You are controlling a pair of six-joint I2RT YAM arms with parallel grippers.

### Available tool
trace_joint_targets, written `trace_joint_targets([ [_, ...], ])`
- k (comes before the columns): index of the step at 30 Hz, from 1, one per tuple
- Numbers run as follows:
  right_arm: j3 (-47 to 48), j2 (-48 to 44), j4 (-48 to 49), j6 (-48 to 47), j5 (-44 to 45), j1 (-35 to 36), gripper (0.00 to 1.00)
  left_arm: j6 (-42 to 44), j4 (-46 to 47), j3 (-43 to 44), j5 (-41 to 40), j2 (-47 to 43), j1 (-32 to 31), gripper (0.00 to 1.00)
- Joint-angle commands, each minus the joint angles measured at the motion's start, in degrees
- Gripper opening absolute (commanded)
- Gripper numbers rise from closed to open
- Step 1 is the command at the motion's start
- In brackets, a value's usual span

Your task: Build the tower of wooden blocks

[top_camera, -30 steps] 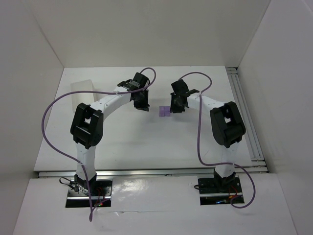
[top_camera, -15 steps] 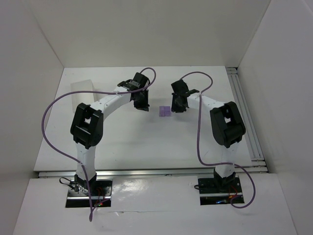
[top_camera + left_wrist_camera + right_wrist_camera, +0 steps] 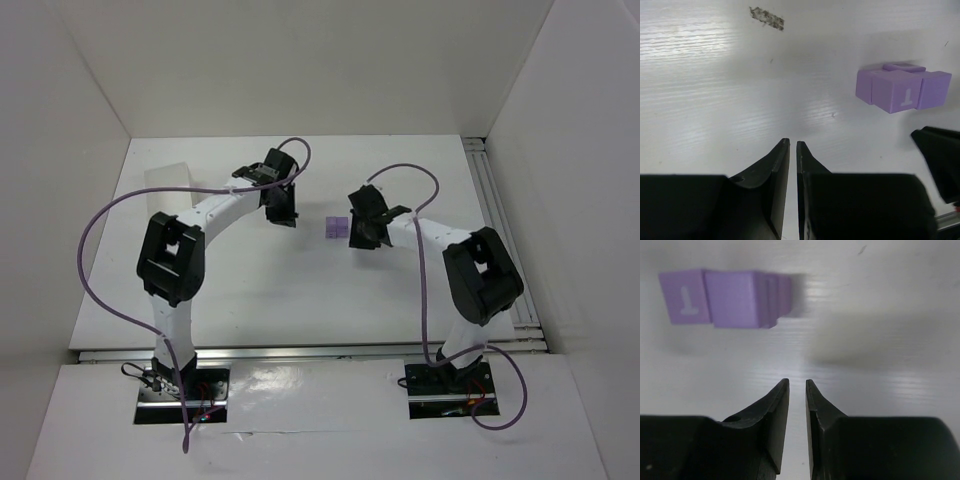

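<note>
Blocks (image 3: 338,227) between both jaws, clear of each.

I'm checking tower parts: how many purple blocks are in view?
4 purple blocks, touching in one cluster near the middle of the table: by the left wrist view, three in front and one behind. More may be hidden.

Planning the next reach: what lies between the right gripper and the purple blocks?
Nothing but bare table, seen in the right wrist view, between the right gripper and the purple blocks.
</note>
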Motion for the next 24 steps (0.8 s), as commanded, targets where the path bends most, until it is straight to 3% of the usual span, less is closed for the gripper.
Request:
trace_joint_targets([
  [1,-2.6,-1.9,8.8,4.3,-1.1,4.0,0.27,1.2,0.3,-0.1,-0.8,-4.6,1.8,0.24],
  [7,-1.9,1.1,14.1,7.4,0.9,7.0,0.23,1.2,0.3,-1.8,-0.8,-7.5,3.0,0.24],
  [12,2.4,5.2,14.1,8.6,2.3,7.5,0.13,1.7,0.3,-2.9,-0.8,-8.0,4.0,0.24],
  [24,5.6,8.8,12.3,8.6,5.7,7.5,0.13,2.2,0.3,-2.9,-0.8,-8.0,5.1,0.24],
])
